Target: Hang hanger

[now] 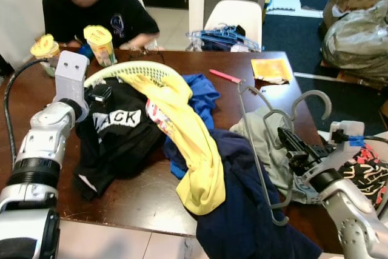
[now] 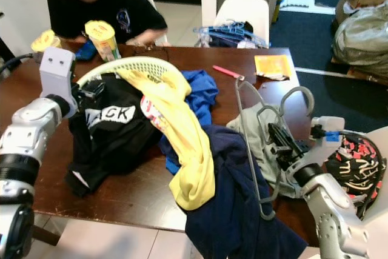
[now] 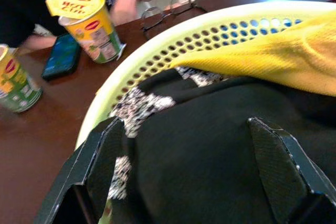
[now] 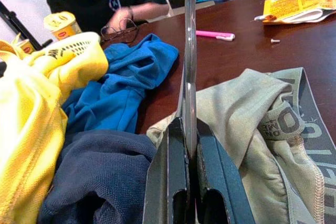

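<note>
Cluttered table (image 1: 242, 98) — right gripper (image 4: 190, 145) pinching hanger (image 1: 257, 156); left gripper (image 3: 197, 161) spread (over black shirt (image 1: 121, 131)).

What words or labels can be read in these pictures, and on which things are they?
"ACK", end of a partly hidden word: white patch on the black garment.
Red lettering on the yellow cup lid: blurred, unreadable.
Lettering on the grey-green waistband: upside down, not legible.
Yellow packet: print too small.

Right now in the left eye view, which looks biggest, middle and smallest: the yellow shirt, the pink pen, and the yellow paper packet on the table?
1. yellow shirt, by far the largest, though it also lies nearer the camera.
2. yellow paper packet, a small flat square.
3. pink pen, a thin short stick, the smallest.
</note>
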Motion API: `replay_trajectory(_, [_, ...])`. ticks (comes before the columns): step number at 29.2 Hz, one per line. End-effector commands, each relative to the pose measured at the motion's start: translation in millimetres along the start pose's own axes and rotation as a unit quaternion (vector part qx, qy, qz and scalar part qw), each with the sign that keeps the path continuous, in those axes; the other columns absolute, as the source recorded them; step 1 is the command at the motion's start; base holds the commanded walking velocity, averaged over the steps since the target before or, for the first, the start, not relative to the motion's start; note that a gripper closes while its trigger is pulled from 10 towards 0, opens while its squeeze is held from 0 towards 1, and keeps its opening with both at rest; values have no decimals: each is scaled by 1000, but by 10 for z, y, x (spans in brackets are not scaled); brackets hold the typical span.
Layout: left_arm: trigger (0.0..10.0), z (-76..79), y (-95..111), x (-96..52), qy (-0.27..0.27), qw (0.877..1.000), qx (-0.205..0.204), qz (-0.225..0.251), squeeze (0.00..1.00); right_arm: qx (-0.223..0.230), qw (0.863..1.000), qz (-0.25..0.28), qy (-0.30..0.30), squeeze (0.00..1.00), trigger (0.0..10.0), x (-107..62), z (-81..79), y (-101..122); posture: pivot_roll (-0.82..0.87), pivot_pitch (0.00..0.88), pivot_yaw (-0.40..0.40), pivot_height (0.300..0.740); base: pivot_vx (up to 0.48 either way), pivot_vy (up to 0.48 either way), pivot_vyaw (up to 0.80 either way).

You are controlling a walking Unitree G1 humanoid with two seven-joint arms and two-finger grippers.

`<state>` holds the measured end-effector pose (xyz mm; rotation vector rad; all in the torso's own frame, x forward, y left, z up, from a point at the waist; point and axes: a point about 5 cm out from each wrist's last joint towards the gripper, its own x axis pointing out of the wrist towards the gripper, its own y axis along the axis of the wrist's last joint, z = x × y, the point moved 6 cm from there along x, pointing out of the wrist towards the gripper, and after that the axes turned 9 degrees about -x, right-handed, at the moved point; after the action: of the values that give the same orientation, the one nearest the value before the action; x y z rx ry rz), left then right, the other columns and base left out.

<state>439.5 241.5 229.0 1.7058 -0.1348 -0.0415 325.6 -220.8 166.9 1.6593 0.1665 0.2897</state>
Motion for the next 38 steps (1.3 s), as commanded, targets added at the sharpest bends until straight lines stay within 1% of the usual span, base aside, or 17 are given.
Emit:
replay_trajectory(1, [10000, 18, 43, -2, -21, 999, 25, 6, 0, 5, 1000, -19, -2, 0, 10000, -54, 8, -73, -99, 209, 37, 740, 0, 0, 0])
replay_trajectory(2, [10000, 18, 43, -2, -21, 999, 25, 6, 0, 5, 1000, -19, -2, 0, 10000, -54, 8, -73, -99, 209, 37, 740, 0, 0, 0])
replay_trajectory(3, [10000, 106, 148, 26, -43, 998, 24, 29, 0, 7, 1000, -21, -4, 0, 10000, -81, 21, -59, -91, 228, 29, 740, 0, 0, 0])
replay_trajectory(4, [10000, 106, 148, 26, -43, 998, 24, 29, 0, 7, 1000, -21, -4, 0, 10000, -81, 21, -59, -91, 228, 29, 740, 0, 0, 0])
replay_trajectory(5, [10000, 177, 260, 49, -60, 997, 14, 50, 0, 7, 1000, -22, -5, 0, 10000, -95, 28, -47, -96, 221, 26, 740, 0, 0, 0])
replay_trajectory(6, [10000, 177, 260, 49, -60, 997, 14, 50, 0, 7, 1000, -22, -5, 0, 10000, -95, 28, -47, -96, 221, 26, 740, 0, 0, 0])
replay_trajectory(8, [10000, 293, 499, 90, -86, 992, -6, 96, 0, 8, 1000, -26, -6, 0, 10000, -112, 33, -33, -111, 233, 30, 740, 0, 0, 0])
replay_trajectory(9, [10000, 351, 597, 99, -98, 989, -5, 114, 0, 8, 1000, -29, -5, 0, 10000, -118, 26, -31, -108, 227, 18, 740, 0, 0, 0])
replay_trajectory(11, [10000, 351, 597, 99, -98, 989, -5, 114, 0, 8, 1000, -29, -5, 0, 10000, -118, 26, -31, -108, 227, 18, 740, 0, 0, 0])
replay_trajectory(15, [10000, 487, 775, 105, -126, 981, 4, 148, 0, 11, 999, -36, -4, 0, 10000, -145, 20, -35, -110, 231, 11, 740, 0, 0, 0])
replay_trajectory(17, [10000, 504, 791, 108, -131, 980, 4, 152, 0, 11, 999, -38, -5, 0, 10000, -153, 20, -35, -110, 231, 11, 740, 0, 0, 0])
replay_trajectory(20, [10000, 526, 690, 141, -131, 982, 12, 138, 0, 12, 999, -42, -6, 0, 10000, -198, 25, -35, -125, 233, 13, 740, 0, 0, 0])
replay_trajectory(23, [10000, 549, 670, 146, -136, 981, 11, 137, 0, 12, 999, -42, -6, 0, 10000, -217, 28, -30, -134, 235, 14, 740, 0, 0, 0])
replay_trajectory(24, [10000, 614, 684, 178, -148, 979, 10, 138, 0, 9, 999, -46, -7, 0, 10000, -265, 42, -9, -148, 246, 8, 740, 0, 0, 0])
replay_trajectory(28, [10000, 632, 701, 197, -149, 979, 10, 138, 0, 8, 999, -47, -7, 0, 10000, -283, 48, -2, -151, 247, 7, 740, 0, 0, 0])
replay_trajectory(33, [10000, 693, 729, 257, -159, 978, 16, 132, 0, 3, 999, -52, -11, 0, 10000, -373, 78, 49, -182, 260, 11, 740, 0, 0, 0])
replay_trajectory(38, [10000, 715, 748, 280, -162, 978, 19, 130, 0, 1, 999, -53, -13, 0, 10000, -415, 81, 78, -188, 266, 12, 740, 0, 0, 0])
